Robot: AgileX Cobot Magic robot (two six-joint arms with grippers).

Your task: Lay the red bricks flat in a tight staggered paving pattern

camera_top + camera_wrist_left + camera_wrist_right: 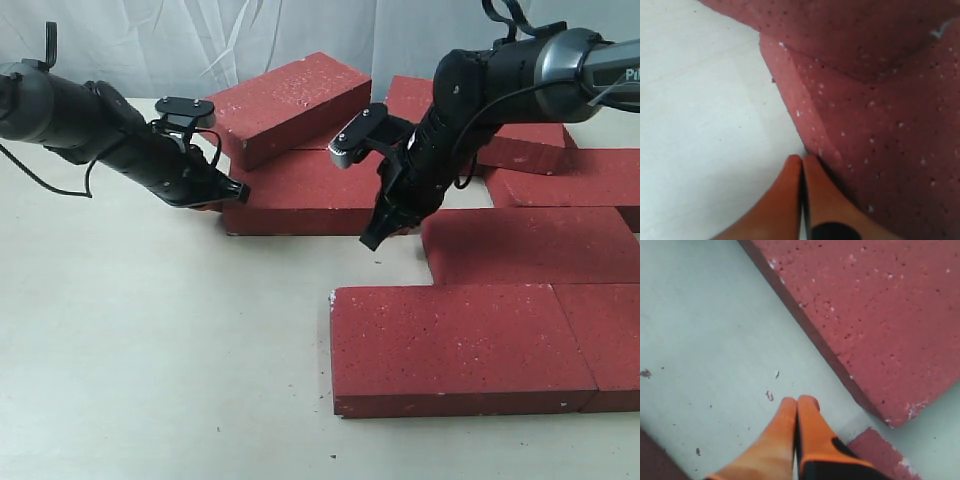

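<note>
My left fingers (pixel 790 195), pressed together, sit at the end of a flat brick (pixel 310 190) that carries a tilted brick (pixel 290 100). My right fingers (pixel 785 430), likewise closed, point at bare counter (pixel 700 340) beside the middle brick (pixel 530 245). Step, as I judge it: closing gaps. The next move calls for a sideways shove toward the other rear bricks.

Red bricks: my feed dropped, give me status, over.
Left gripper shut, empty, at end of rear brick. Right gripper shut, empty, over table. Front bricks flat; tilted brick rests on rear brick.
</note>
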